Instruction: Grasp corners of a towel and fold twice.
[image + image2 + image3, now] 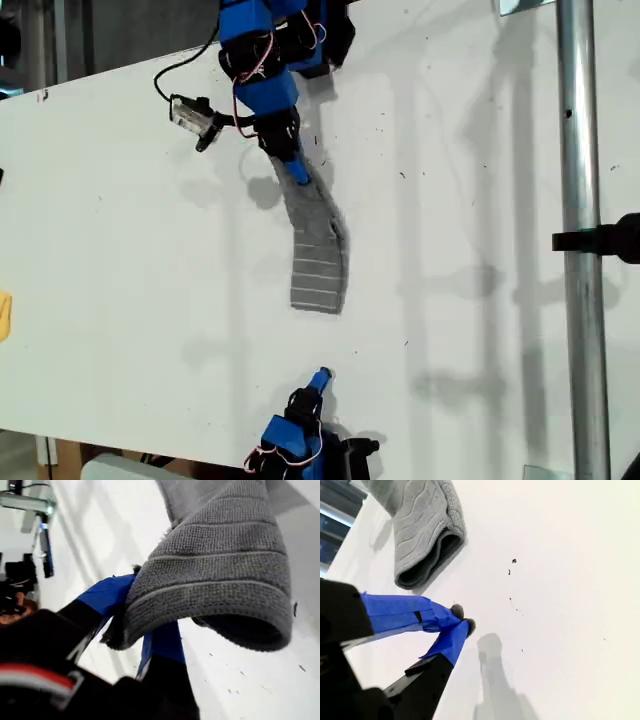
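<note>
The grey striped towel (318,250) is folded into a narrow strip and hangs from the arm at the top of the exterior view, its lower end resting on the white table (130,260). My first gripper (298,176) is shut on the towel's upper end; the first wrist view shows the cloth (220,575) draped over the blue fingers (107,595). My second gripper (322,377) sits near the bottom of the exterior view, apart from the towel. Its blue fingertips (451,630) touch with nothing between them, and the towel's folded end (422,535) lies beyond. No separate corners show.
A metal post (580,230) with a black clamp (600,240) runs down the exterior view's right. A small white and black device (192,115) on a cable is mounted on the top arm. A yellow object (4,315) sits at the exterior view's left edge.
</note>
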`<state>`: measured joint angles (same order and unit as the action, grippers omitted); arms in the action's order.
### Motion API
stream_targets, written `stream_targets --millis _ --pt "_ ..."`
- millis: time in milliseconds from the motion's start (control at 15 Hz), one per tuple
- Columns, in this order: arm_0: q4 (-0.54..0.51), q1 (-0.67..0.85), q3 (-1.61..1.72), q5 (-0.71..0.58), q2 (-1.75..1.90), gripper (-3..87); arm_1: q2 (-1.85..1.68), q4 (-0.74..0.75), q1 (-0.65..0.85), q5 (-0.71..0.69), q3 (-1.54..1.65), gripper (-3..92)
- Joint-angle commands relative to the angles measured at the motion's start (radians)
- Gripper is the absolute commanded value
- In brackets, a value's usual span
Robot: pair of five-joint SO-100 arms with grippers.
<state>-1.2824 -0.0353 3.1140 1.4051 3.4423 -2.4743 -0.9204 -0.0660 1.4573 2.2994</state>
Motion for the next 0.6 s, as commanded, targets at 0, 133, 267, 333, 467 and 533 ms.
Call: stream_targets --millis 0,133,267,333,467,533 --pt "-0.005 0.008 0.005 -0.009 0.009 -2.6 -0.121 0.126 0.018 -0.037 0.058 -0.2" --pt "-0.005 0.008 0.005 -0.009 0.011 -2.6 0.127 0.307 0.014 -0.052 -0.002 -0.2" --pt "-0.005 0.008 0.005 -0.009 0.012 -2.6 0.419 0.324 0.005 -0.087 -0.216 -0.2" --pt "-0.005 0.008 0.005 -0.011 0.014 -2.6 0.572 0.310 0.009 -0.112 -0.357 -0.2" --pt "-0.006 0.005 0.005 -0.012 0.017 -2.6 0.853 0.273 0.023 -0.175 -0.626 -0.2" --pt "-0.006 0.005 0.005 -0.011 0.018 -2.6 0.963 0.267 0.026 -0.204 -0.739 -0.2"
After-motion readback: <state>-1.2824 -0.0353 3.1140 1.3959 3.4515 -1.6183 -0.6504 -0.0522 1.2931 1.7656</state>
